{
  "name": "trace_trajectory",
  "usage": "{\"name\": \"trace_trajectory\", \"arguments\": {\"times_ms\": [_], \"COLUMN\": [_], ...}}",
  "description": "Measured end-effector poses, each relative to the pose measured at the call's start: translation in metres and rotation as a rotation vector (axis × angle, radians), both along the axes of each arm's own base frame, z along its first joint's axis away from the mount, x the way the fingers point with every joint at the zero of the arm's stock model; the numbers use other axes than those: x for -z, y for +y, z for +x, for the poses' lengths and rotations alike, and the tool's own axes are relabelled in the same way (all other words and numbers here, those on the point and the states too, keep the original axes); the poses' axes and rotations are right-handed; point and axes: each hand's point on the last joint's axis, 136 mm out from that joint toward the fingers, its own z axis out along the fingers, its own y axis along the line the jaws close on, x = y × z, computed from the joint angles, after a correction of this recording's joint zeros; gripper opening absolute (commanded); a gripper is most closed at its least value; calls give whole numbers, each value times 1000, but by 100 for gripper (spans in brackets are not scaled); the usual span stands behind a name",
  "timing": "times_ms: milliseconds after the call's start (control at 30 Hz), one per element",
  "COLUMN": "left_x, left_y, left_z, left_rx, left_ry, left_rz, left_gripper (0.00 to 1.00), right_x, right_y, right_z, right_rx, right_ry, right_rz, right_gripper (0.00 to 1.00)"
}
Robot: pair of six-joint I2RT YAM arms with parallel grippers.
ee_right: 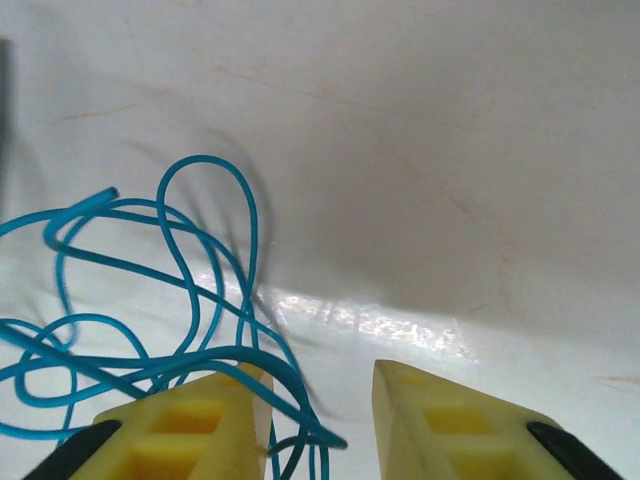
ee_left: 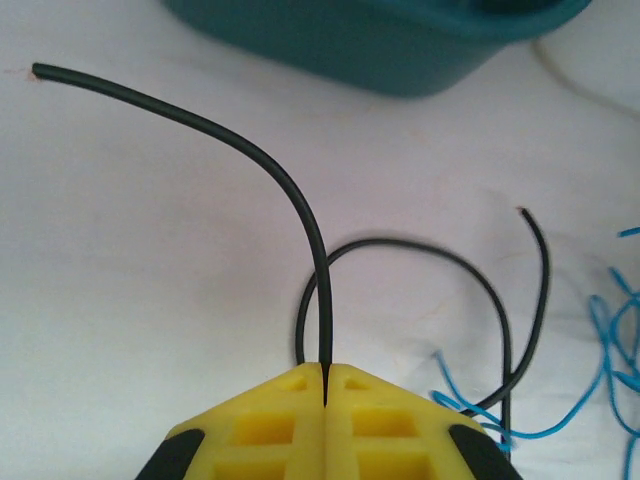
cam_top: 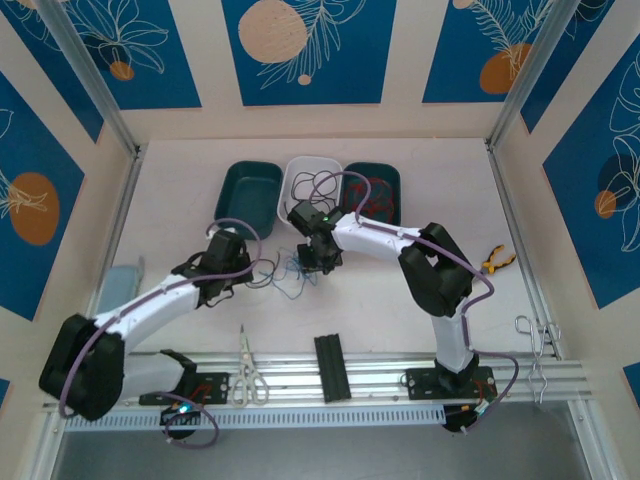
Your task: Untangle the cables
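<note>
1. A loose tangle of cables [cam_top: 285, 272] lies in the middle of the pale counter [cam_top: 430, 165]. It sits between the tips of the two arms, just on the near side of a row of three trays.
2. The left arm [cam_top: 150, 300] reaches in from the near left. Its yellow jaws are pressed tight together on a black cable [ee_left: 323, 320]. The cable rises from the seam between them, bends off to the left and ends in a free cut tip over the counter.
3. More black cable curls in a loop just beyond those jaws, and another cut end points up further right.
4. The right arm [cam_top: 400, 245] comes from the near right and folds over towards the middle. Its jaws stand apart, with bare counter showing in the gap.
5. A thin blue cable [ee_right: 205, 158] lies in tangled loops to the left of the right arm's jaws. It drapes across the tip of the left-hand one, and a strand runs down beside its inner edge. I see nothing pinched between the two.
6. From the left arm's camera, the blue strands lie to the right of the black loop and cross it at the near right.
7. On the far side stand a teal tray [cam_top: 226, 200], a white tray [cam_top: 290, 170] with dark loops inside, and a second teal tray [cam_top: 395, 180] holding reddish strands.
8. Scissors [cam_top: 247, 372] and a black block [cam_top: 332, 367] rest near the front rail, and pliers [cam_top: 497, 261] lie out to the right.
</note>
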Motion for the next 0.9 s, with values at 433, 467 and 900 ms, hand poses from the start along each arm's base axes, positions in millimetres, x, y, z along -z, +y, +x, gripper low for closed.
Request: {"name": "trace_trajectory", "arguments": {"times_ms": [433,467,900], "left_x": [-99,-108,-205], "left_y": [28,29,52], "left_z": [-14,-14,-8], "left_rx": [15,14,-36], "left_ry": [-262,-285,-510], "left_rz": [48,49,145], "left_gripper": [0,0,0], "right_x": [2,3,4], "right_y": [-13,-15,-23], "right_z": [6,5,4], "right_rx": [29,31,40], "right_ry": [-13,-10,-4], "right_rz": [-41,-47,-61], "right_gripper": [24,24,21]}}
